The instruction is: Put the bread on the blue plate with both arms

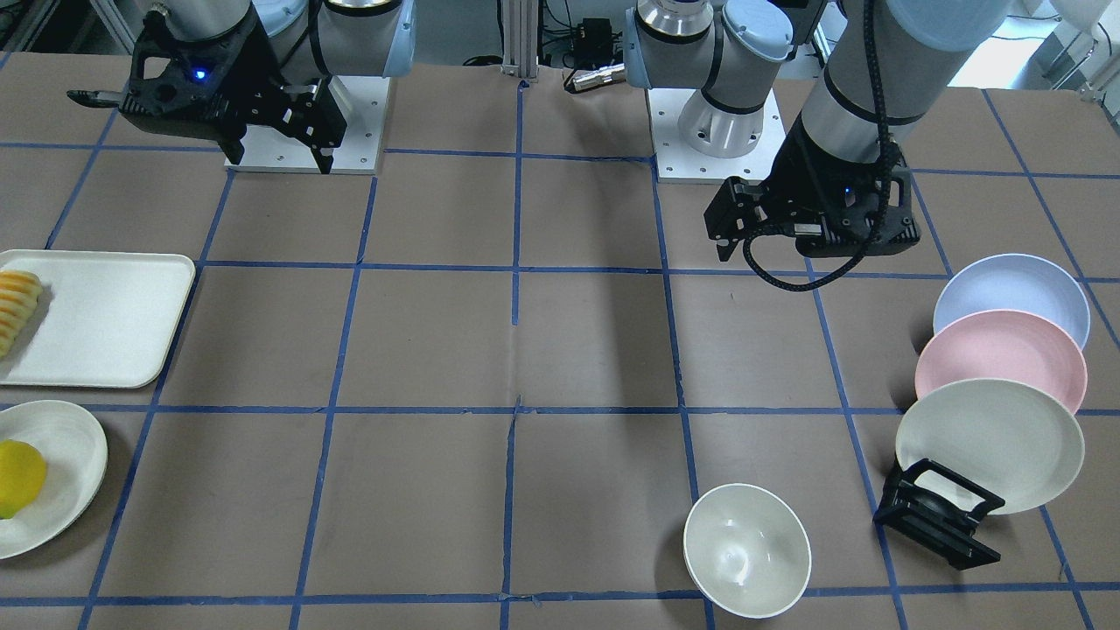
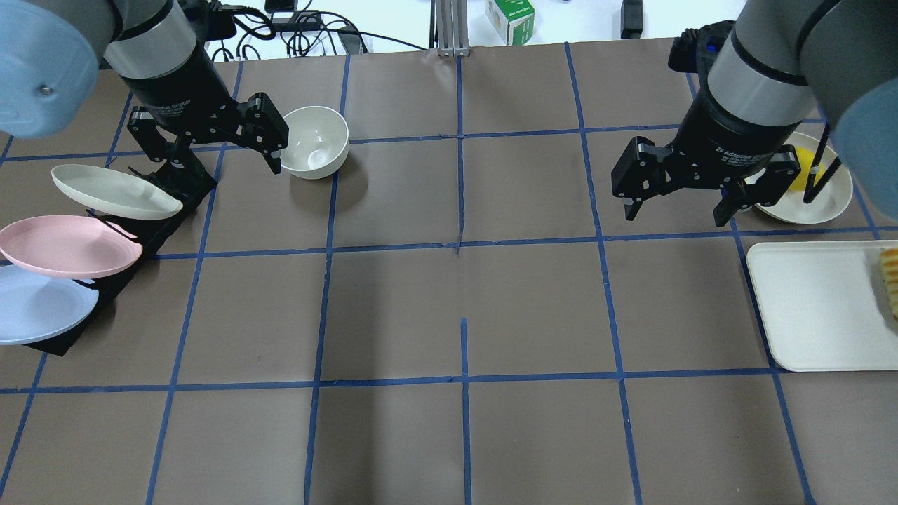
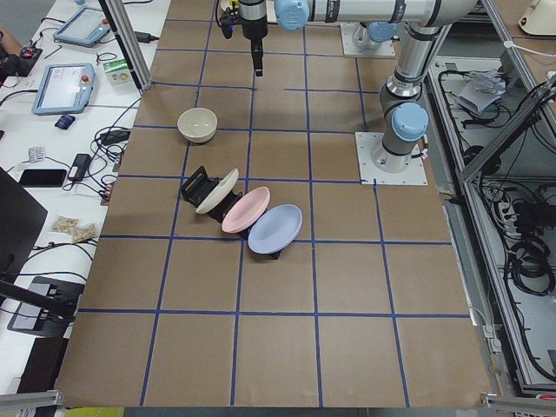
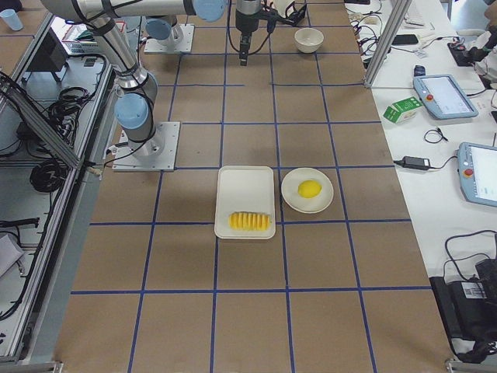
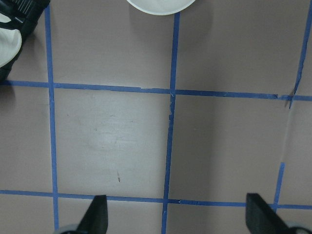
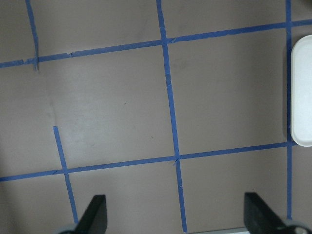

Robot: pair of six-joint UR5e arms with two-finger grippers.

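Matte brown tabletop [image 2: 393,315], blue-taped grid.
My left gripper [image 5: 178,214] and right gripper [image 2: 675,210] gape, empty; ridged bread [image 4: 249,221] on flat tray [image 4: 245,183]; round blue plate [image 1: 1011,293] tilted.

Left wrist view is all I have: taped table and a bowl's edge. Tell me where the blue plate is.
Observer: The blue plate leans in a black rack on the robot's left, at the end nearest the robot.
Operator: Now locate the bread.
Observer: The bread lies on a cream tray on the robot's right.
Operator: Report the right tool.
Observer: The right tool hangs open and empty, short of the tray.
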